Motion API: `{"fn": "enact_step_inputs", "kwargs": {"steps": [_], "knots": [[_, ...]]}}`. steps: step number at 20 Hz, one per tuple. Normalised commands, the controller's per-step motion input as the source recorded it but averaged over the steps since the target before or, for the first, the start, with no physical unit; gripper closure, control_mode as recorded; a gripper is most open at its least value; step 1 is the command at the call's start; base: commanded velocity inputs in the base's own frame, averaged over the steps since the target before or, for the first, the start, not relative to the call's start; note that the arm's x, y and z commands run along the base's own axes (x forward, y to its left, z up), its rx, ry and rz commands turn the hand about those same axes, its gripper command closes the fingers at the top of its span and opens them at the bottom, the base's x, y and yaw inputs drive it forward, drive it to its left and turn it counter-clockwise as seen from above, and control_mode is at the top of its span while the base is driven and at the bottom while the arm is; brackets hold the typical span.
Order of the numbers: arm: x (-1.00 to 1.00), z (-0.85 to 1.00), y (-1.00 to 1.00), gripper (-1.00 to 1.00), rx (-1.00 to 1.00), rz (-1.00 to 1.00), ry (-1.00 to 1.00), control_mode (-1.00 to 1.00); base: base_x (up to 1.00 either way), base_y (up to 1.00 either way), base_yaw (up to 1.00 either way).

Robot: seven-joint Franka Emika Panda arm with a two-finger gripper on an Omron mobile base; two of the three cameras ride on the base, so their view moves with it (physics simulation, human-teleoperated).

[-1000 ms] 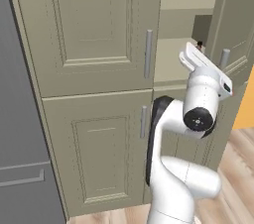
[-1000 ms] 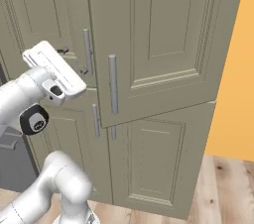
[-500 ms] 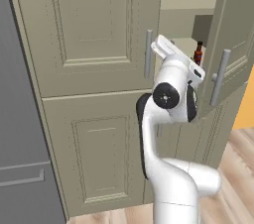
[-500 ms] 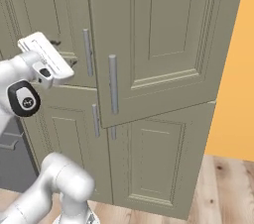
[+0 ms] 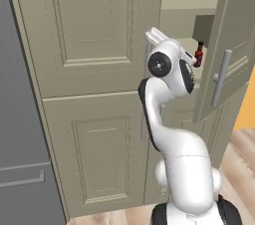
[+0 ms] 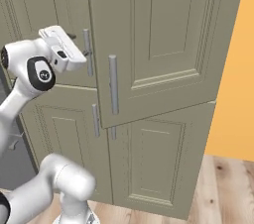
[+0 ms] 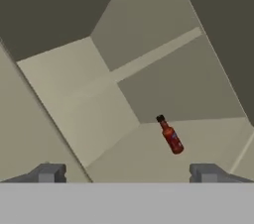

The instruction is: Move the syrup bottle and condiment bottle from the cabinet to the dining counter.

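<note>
The condiment bottle [image 7: 170, 135], tiny and red with a black cap, stands on a shelf inside the open cabinet [image 7: 149, 161]. In the hand view it lies ahead of my gripper [image 7: 126, 173], a little toward the right fingertip [image 7: 206, 172]. The jaws are open and wide apart with nothing between them, still short of the bottle. From the left base view the condiment bottle [image 5: 199, 54] shows in the gap of the cabinet [image 5: 94, 35], just right of my wrist. My white hand [image 6: 59, 49] sits in front of the cabinet's left doors. The syrup bottle and the dining counter are out of view.
The cabinet's right door [image 5: 229, 59] stands swung open toward me, its bar handle [image 6: 113, 84] close to the arm. A grey fridge [image 5: 20, 119] borders the cabinet on the left. An orange wall [image 6: 233, 69] and wood floor [image 6: 223, 188] lie to the right.
The arm's upper part has swung left across the cabinet front. The red bottle, mostly hidden behind the hand at first, then in view beside the wrist, still shows. The jaws stay open.
</note>
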Motion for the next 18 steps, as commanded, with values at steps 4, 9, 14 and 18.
{"fn": "enact_step_inputs", "kwargs": {"steps": [4, 9, 14, 18], "knots": [[0.51, -0.04, -0.56, -1.00, 0.00, -0.13, 0.05, -1.00, 0.00, 0.00, 0.00], [0.30, -0.02, -0.76, -1.00, 0.00, -0.21, 0.00, -1.00, 0.00, 0.00, 0.00], [-0.27, 0.00, -0.95, -1.00, 0.00, -0.27, 0.00, -1.00, 0.00, 0.00, 0.00], [-0.81, 0.00, -1.00, -1.00, 0.00, -0.35, 0.00, -1.00, 0.00, 0.00, 0.00]]}}
